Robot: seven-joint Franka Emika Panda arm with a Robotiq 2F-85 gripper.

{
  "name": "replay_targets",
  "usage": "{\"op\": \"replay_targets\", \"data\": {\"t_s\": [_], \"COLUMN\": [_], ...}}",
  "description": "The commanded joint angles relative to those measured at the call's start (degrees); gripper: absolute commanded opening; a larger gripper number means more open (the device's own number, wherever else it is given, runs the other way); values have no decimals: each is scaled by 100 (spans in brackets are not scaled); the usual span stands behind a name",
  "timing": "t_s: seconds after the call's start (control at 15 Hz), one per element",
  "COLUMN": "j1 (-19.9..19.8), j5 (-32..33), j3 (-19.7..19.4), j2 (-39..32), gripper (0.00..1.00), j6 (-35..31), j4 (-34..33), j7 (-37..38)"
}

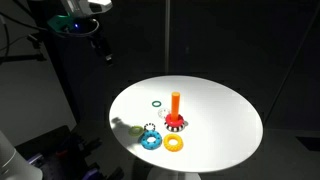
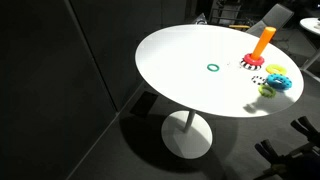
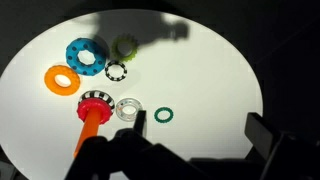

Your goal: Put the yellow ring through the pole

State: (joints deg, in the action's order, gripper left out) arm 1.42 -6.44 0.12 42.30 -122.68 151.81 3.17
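The yellow ring (image 1: pixel 174 143) lies flat on the white round table (image 1: pixel 225 115), just in front of the pole's base; it also shows in an exterior view (image 2: pixel 275 69) and, looking orange, in the wrist view (image 3: pixel 62 79). The pole (image 1: pixel 174 104) is an upright orange peg on a red-and-white base, seen in both exterior views (image 2: pixel 262 42) and in the wrist view (image 3: pixel 90 125). My gripper (image 1: pixel 104 50) hangs high above the table's far left side, well away from the rings. In the wrist view the gripper (image 3: pixel 200 135) is open and empty.
A blue ring (image 3: pixel 85 55), a lime gear-like piece (image 3: pixel 125 46), a small black-and-white ring (image 3: pixel 116 71), a clear ring (image 3: pixel 127 109) and a thin green ring (image 3: pixel 164 115) lie round the pole. The surroundings are dark; the table edge (image 2: pixel 160 80) drops off.
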Motion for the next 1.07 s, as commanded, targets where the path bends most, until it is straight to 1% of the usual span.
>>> {"op": "replay_targets", "data": {"t_s": [0.0, 0.53, 0.8, 1.0], "j1": [-17, -27, 3, 1], "j5": [-11, -11, -93, -122], "j3": [13, 9, -68, -109], "j2": [-2, -55, -472, -957], "gripper": [100, 100, 100, 100], "j6": [11, 4, 51, 117], "j4": [-8, -63, -415, -809], "j7": [-11, 0, -40, -32]}}
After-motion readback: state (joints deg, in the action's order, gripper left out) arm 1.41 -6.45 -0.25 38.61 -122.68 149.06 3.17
